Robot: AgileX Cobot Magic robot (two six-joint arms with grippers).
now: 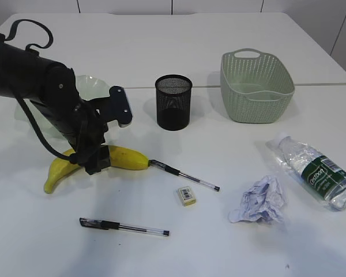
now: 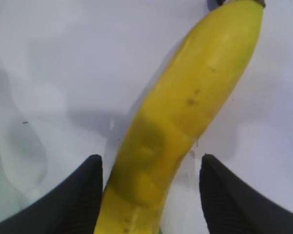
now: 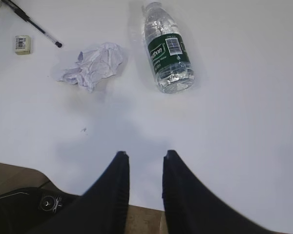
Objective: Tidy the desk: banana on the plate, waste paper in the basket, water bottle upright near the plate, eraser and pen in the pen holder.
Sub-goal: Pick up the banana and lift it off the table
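1. Left gripper (image 2: 149,195) is down over the long curved yellow banana (image 1: 124,157), near its middle. Jaws stand apart on either side of the fruit, not clamped; one finger looks close to the peel or touching it, the other has a clear gap. Nothing held yet. Straddling it this way likely sets up a pinch across the narrow width.
2. Banana lies flat on the plain white desk (image 1: 179,254), blunt dark-tipped end just beside a clear-barrelled black-capped pen (image 1: 184,175).
3. Translucent pale green ruffled glass plate (image 1: 91,86) sits behind the left arm, partly hidden, near the banana, so a short carry, I'd judge.
4. Right gripper (image 3: 144,168) hangs over the near desk edge, jaws narrowly apart, empty. Probably parked out of the way.
5. Small clear plastic water bottle with dark green label (image 1: 317,171) lies on its side at the right, well apart from the plate.
6. Crumpled white waste paper (image 1: 259,200) is near the bottle, outside the sage-green perforated plastic basket (image 1: 256,85).
7. Tiny cream-yellow eraser (image 1: 186,195) and a second pen (image 1: 124,226) are on the desk; black wire-mesh pen holder (image 1: 173,102) stands upright, contents not visible.
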